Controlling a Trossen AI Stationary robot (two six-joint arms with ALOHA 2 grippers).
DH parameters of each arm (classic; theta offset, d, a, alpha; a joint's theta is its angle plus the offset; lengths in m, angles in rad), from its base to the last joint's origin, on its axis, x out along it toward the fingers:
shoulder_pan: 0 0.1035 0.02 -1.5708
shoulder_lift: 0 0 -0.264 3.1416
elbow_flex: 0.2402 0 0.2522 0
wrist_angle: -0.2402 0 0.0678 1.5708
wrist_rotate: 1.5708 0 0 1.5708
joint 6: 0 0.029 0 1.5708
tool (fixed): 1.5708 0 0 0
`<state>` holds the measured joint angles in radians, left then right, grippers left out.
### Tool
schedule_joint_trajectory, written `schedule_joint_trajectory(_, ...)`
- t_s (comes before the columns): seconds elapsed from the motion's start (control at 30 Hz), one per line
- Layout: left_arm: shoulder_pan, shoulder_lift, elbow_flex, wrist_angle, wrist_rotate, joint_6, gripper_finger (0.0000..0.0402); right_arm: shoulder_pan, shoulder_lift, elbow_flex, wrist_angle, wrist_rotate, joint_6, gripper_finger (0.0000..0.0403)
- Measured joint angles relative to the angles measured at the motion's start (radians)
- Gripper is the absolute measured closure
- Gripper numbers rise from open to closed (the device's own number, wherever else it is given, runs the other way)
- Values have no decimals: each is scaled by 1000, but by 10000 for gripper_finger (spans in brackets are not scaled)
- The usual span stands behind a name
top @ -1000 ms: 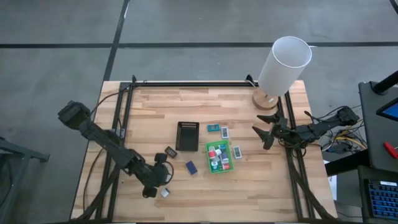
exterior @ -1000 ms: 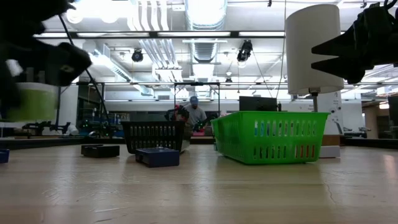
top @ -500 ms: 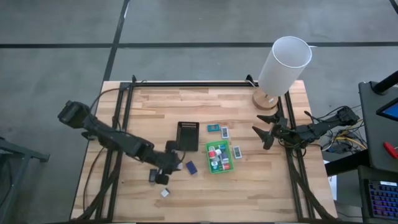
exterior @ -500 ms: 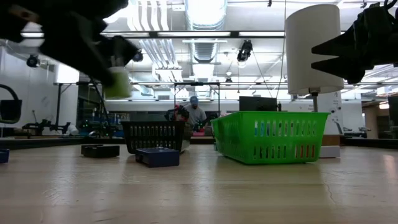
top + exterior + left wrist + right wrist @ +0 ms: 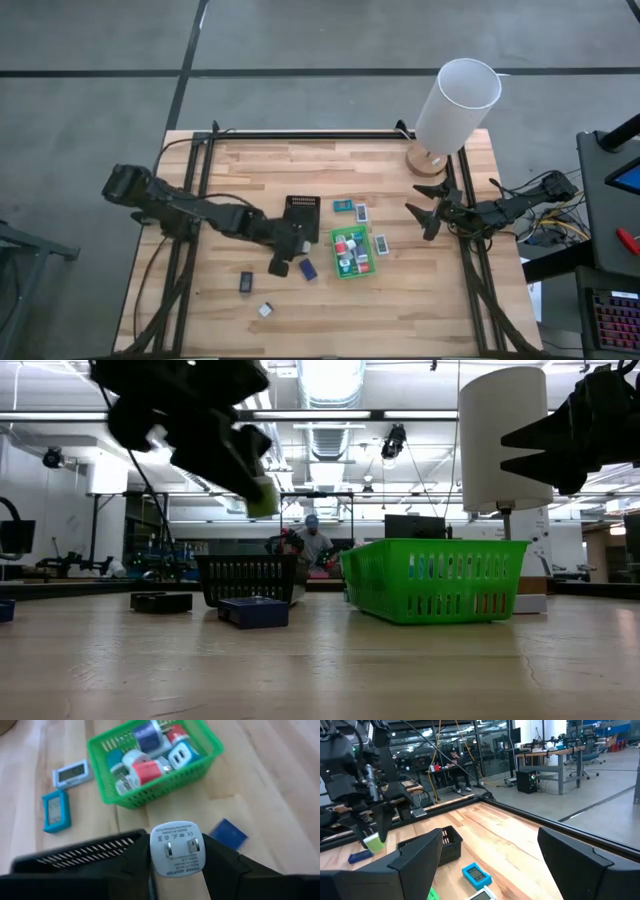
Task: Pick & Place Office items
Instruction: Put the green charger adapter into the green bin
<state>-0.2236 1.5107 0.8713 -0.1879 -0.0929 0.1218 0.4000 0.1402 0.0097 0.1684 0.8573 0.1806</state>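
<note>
— Carrying anything right now, or are you between picks?

— Your left gripper (image 5: 176,870) is pinching a small white rounded plastic charger block (image 5: 177,849) between its two dark fingers, metal prongs facing the wrist camera. In the high view it hangs near table centre, just off the black ribbed rectangular tray (image 5: 301,218) at about seven o'clock from it.

— How will that block handle?

— I'd judge it light, rigid and smooth-sided, so it could twist or slip if squeezed on its rounded corners. You have it across the flat sides, which looks the safest hold.

— Where's the rest?

— Several blocks, white, red, purple and teal, already lie in the bright green rectangular mesh tray (image 5: 336,250), at three o'clock from your gripper. A dark blue flat square (image 5: 308,268) lies just beside the gripper; a small dark piece (image 5: 246,282) and a small white piece (image 5: 265,310) lie toward seven o'clock.

— And the other arm?

— Your right gripper (image 5: 425,212) waits at the table's three o'clock edge, fingers spread wide, holding nothing.
</note>
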Motion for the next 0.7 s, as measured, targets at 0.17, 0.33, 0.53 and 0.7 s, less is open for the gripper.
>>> schedule_joint_trajectory(0.17,58,77,78,5,24,85,247,0,0,0,0,0,0,85)
schedule_joint_trajectory(0.33,97,163,170,0,32,156,247,0,0,0,0,0,0,83)
schedule_joint_trajectory(0.53,151,256,275,-17,45,187,246,0,0,0,0,0,0,76)
schedule_joint_trajectory(0.7,190,318,345,-15,78,181,241,0,0,0,0,0,0,79)
